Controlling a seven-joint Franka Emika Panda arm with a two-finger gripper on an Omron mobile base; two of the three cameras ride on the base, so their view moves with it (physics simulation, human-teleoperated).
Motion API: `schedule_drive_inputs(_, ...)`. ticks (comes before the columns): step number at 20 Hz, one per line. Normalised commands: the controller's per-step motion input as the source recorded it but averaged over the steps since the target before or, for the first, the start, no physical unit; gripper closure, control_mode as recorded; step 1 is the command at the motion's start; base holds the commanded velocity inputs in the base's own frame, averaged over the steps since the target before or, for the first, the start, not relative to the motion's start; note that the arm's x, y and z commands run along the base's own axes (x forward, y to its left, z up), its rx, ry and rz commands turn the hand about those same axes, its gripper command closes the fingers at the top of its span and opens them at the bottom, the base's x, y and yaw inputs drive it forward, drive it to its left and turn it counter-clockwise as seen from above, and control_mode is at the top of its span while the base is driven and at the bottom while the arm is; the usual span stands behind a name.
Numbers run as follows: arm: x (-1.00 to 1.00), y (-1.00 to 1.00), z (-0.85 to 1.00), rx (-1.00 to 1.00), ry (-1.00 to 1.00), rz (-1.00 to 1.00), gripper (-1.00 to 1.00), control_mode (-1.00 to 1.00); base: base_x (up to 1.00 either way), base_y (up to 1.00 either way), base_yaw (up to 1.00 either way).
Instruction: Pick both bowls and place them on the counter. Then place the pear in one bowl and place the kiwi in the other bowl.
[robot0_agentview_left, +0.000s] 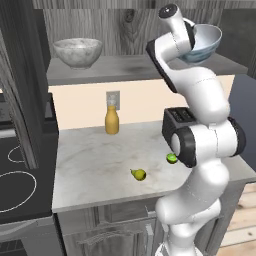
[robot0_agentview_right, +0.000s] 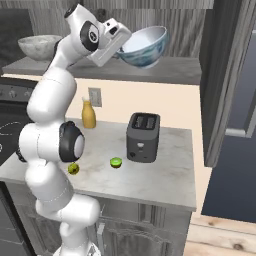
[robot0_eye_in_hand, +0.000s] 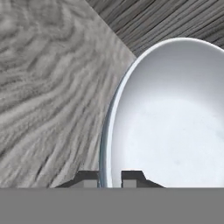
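The claw (robot0_eye_in_hand: 109, 178) is clamped tight on the rim of the white bowl with the blue-teal pattern and pale blue inside (robot0_agentview_right: 143, 46) — one finger tip (robot0_eye_in_hand: 86, 178) outside the wall, one inside. The bowl is tipped up beside the dark grey upper shelf (robot0_agentview_right: 165, 70), right in front of the claw.

This bowl looks hard and smooth, so I think it could slip if the claw swings fast, and it might crack if it drops. It looks too wide to take hold of around its whole body, so the thin rim is the best place to hold it.

The round grey-white marbled bowl (robot0_agentview_left: 78, 51) sits far off to the claw's side on the same shelf. Its rim looks like the best place to hold it too.

Far below the claw, on the light marbled desk (robot0_agentview_left: 95, 160), lie the small yellow-green pear with a narrow neck (robot0_agentview_left: 138, 174) and the small round lime-green kiwi (robot0_agentview_right: 116, 162) — near each other, not touching. I think both are light and easy to roll.
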Motion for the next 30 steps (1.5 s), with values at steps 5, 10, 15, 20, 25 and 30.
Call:
schedule_drive_inputs(5,-1.0,0.43,-0.19,0.04,0.02,-0.01,1.0,-1.0,0.0,0.0,0.0)
schedule_drive_inputs(10,-1.0,0.49,-0.18,0.06,0.03,0.0,1.0,-1.0,0.0,0.0,0.0)
schedule_drive_inputs(15,-1.0,0.45,-0.24,0.08,0.0,0.0,1.0,-1.0,0.0,0.0,0.0)
schedule_drive_inputs(20,-0.87,0.47,-0.31,0.11,0.01,0.0,1.0,-1.0,0.0,0.0,0.0)
schedule_drive_inputs(25,-0.17,0.52,-0.57,0.15,0.04,0.1,1.0,-1.0,0.0,0.0,0.0)
schedule_drive_inputs(30,0.07,0.48,-0.72,0.2,0.1,0.14,1.0,-1.0,0.0,0.0,0.0)
